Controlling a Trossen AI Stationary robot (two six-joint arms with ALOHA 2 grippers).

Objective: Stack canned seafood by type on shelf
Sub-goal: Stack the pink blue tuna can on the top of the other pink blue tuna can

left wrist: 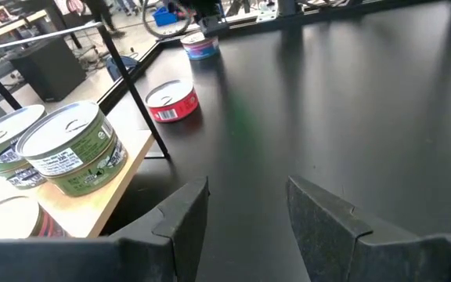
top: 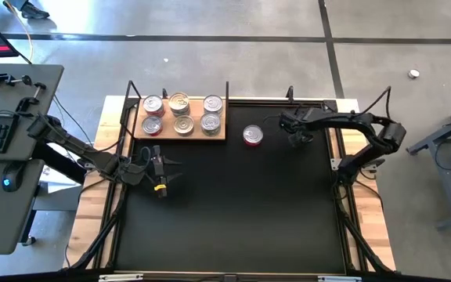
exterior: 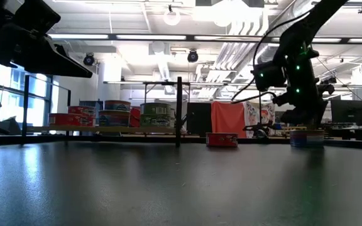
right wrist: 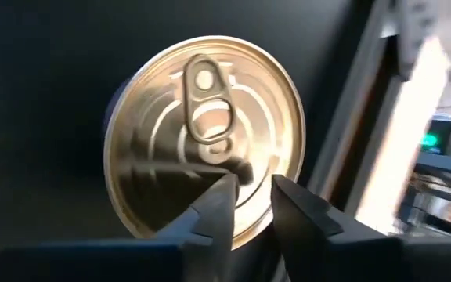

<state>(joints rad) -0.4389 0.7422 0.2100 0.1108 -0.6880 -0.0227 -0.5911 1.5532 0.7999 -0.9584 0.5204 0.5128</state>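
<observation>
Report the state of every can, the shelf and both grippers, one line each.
shelf: flat, loaded with cans.
shelf cans: six lids show, upright, sealed, in two rows.
red can: upright, sealed, on the black mat.
gold-lidded can: upright on the mat, pull tab flat, unopened.
right gripper: directly over the gold-lidded can.
left gripper: open, empty, beside the shelf.

You see the black mat (top: 233, 204) from overhead, level at table height, and close from both wrists.
</observation>
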